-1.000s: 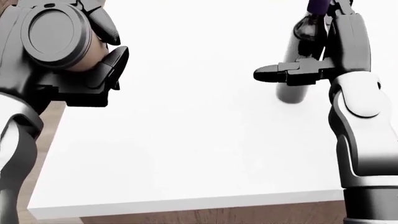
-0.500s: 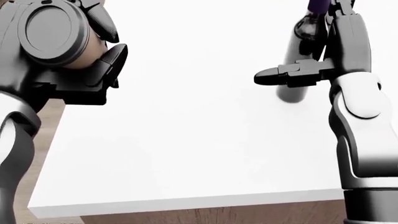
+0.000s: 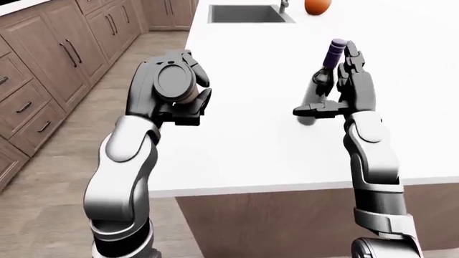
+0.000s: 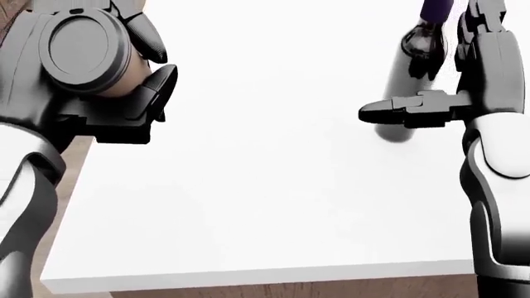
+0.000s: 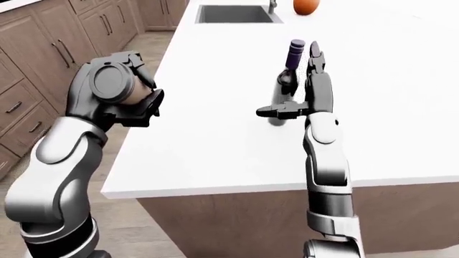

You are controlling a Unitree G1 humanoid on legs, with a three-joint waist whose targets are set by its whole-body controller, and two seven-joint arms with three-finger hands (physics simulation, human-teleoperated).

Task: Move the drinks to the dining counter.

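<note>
Left hand: the dark three-fingered left hand (image 3: 168,97) was seen raised over the left edge of the counter, its fingers clamped round a tan paper cup with a round grey lid (image 3: 174,86); the cup was held off the surface, lid tilted toward the camera
Right hand: the dark three-fingered right hand (image 5: 301,86) was seen standing upright just beside a dark glass bottle with a purple cap (image 5: 289,70); two fingers were raised along the bottle's right side and the thumb was stretched out flat to the left across its lower part; whether the fingers pressed on the glass cannot be told
Bottle: it was seen upright on the smooth white counter top (image 3: 251,134), right of middle in the left-eye view
Counter: a wood-panelled base was shown under its near edge; a grey recessed sink (image 3: 247,13) and a round orange fruit (image 3: 318,6) were seen at its top end
Surroundings: brown wooden cabinets with dark bar handles (image 3: 50,59) were shown at the left, across a wood-plank floor (image 3: 86,140)
</note>
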